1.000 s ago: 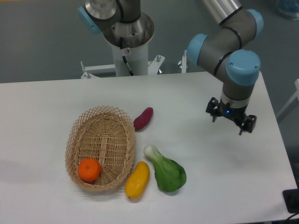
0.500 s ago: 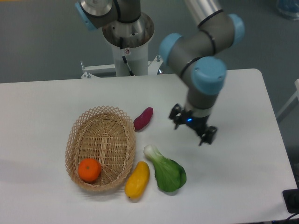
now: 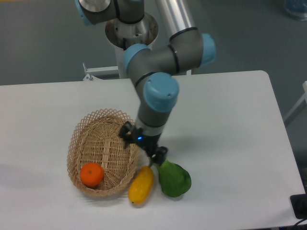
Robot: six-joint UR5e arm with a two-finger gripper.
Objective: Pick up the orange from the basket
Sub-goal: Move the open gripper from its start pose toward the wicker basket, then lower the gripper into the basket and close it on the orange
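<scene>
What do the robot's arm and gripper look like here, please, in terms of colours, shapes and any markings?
The arm is built from smooth silver-grey tubes joined by rounded grey housings with light blue end caps. It rises from a white column behind the table. The gripper is small, black and angular, with a tiny blue light glowing on its body. Its jaws are short and dark. No loose cables show along the arm.

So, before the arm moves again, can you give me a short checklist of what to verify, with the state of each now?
1. Small round bright-orange fruit lies in the oval woven wicker basket: ok.
2. Orange is uncovered from above: ok.
3. Tool is above the orange: not ok, it is at the basket's right rim.
4. Tool is open: cannot tell.
5. Yellow elongated fruit and green leafy vegetable are outside the basket: ok.
</scene>
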